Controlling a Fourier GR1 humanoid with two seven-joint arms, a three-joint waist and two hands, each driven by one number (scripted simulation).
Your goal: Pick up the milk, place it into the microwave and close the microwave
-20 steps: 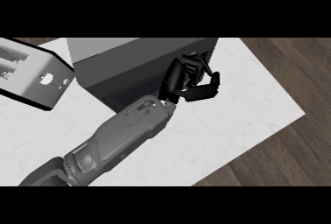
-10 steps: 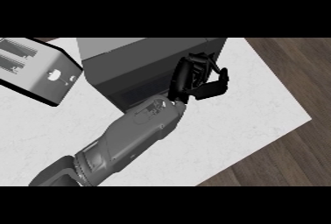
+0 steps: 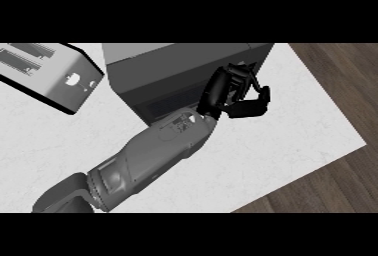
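No milk shows anywhere on the counter. The microwave (image 3: pixel 177 75), a dark grey box, stands at the back of the white marbled counter (image 3: pixel 280 145), its top face towards the view and its front face with the dark window turned to the lower right. One hand (image 3: pixel 235 95) is in view, black, at the end of a grey forearm (image 3: pixel 148 160) that rises from the lower left edge; which arm it is cannot be told. It lies against the microwave's front right corner, fingers (image 3: pixel 258 102) curled inward with the thumb drawn near them, and nothing can be seen inside the curl. A silver toaster (image 3: pixel 52 75) with two slots sits at the upper left, just beside the microwave. Dark wooden floor (image 3: pixel 332 75) shows beyond the counter's right edge
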